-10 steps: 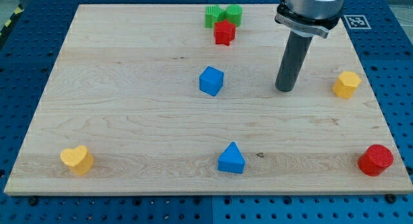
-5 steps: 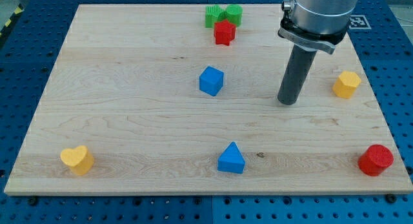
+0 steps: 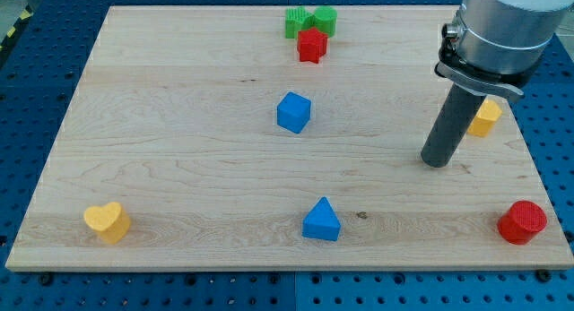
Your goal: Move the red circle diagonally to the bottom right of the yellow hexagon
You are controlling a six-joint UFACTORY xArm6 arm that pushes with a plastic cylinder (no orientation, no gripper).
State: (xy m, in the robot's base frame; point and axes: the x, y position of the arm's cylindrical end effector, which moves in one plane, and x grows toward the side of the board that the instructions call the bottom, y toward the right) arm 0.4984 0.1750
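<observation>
The red circle (image 3: 522, 222) lies near the board's bottom right corner. The yellow hexagon (image 3: 487, 119) sits at the right edge, above the red circle and partly hidden behind my rod. My tip (image 3: 435, 162) rests on the board to the left of the hexagon and up-left of the red circle, touching neither.
A blue cube (image 3: 293, 112) sits mid-board and a blue triangle (image 3: 321, 220) near the bottom edge. A red star (image 3: 311, 46) and two green blocks (image 3: 309, 21) cluster at the top. A yellow heart (image 3: 108, 221) lies at the bottom left. The wooden board (image 3: 179, 150) ends just right of the red circle.
My tip has moved to the right and down the view, from mid-board toward the yellow hexagon, now partly covering it. No block has moved.
</observation>
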